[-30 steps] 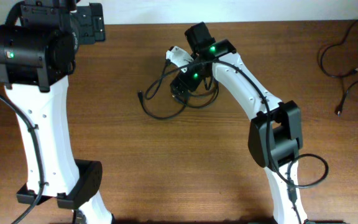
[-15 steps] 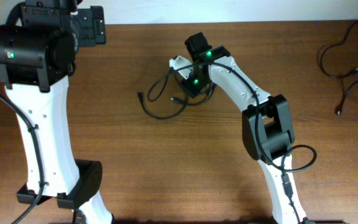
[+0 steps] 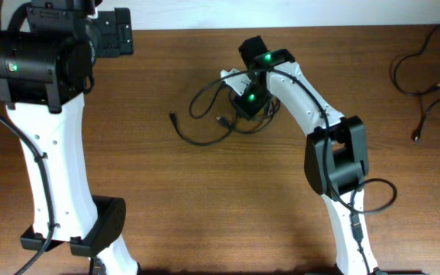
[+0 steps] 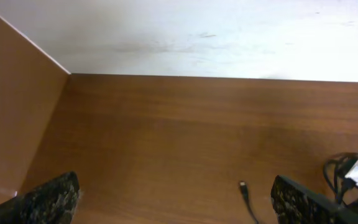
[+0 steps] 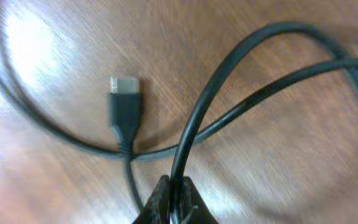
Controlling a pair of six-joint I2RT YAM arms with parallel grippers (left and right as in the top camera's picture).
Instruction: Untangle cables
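Observation:
A tangle of thin black cables [image 3: 208, 122] lies in loose loops at mid-table, with one plug end [image 3: 173, 118] pointing left. My right gripper [image 3: 245, 103] is down in the right part of the tangle. In the right wrist view this gripper [image 5: 178, 200] is shut on one black cable [image 5: 194, 118] that rises from between the fingers and crosses another strand. A black plug with a metal tip [image 5: 124, 99] lies just left of it. My left gripper [image 4: 176, 205] is open over bare wood at the far left, with nothing between its fingers [image 4: 48, 199].
More black cables [image 3: 415, 72] lie loose at the table's far right, one with a small plug [image 3: 416, 137]. The table's back edge meets a white wall [image 4: 216, 37]. The left arm's base [image 3: 90, 225] stands at the front left.
My right gripper has shut on a cable strand in the tangle and shifted slightly to the right, drawing the loops with it. The left arm has not moved.

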